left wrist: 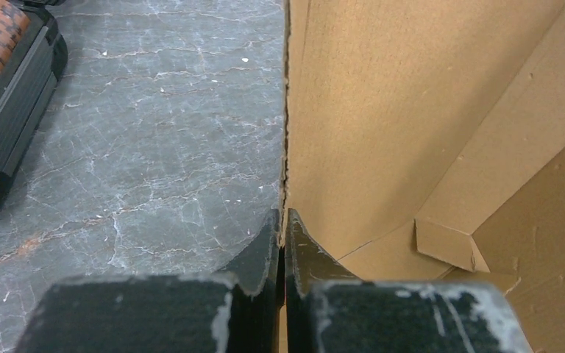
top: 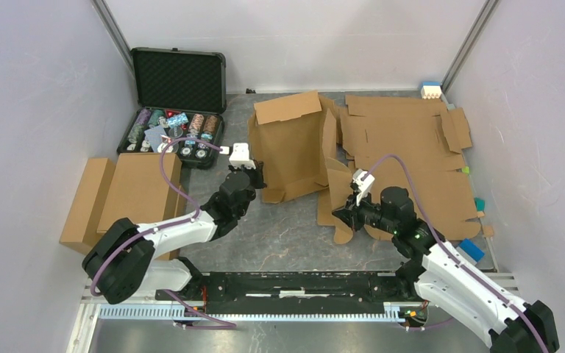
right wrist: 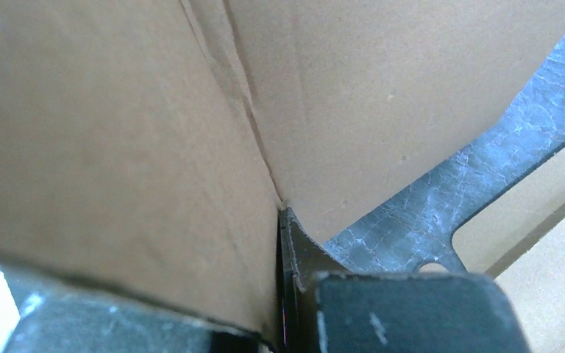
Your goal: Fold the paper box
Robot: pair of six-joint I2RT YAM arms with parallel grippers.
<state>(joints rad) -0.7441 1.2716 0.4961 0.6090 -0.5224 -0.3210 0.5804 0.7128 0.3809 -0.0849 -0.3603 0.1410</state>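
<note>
The paper box (top: pixel 294 147) stands half-raised mid worktop (top: pixel 279 235). My left fingers (left wrist: pixel 303 254) are clamped on its wall edge. My right fingers (right wrist: pixel 299 250) straddle a flap; grip unclear. Cardboard looks light and stiff but easily creased, so hold near fold lines.

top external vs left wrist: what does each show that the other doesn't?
Only top external: both arms, the right gripper at the near right flap of the paper box, the flat cardboard sheets to the right, and the folded brown boxes on the left.
Only left wrist: a close view of the left gripper pinched shut on the edge of an upright box wall.
Both: the paper box, the grey table and the black chip case.
</note>
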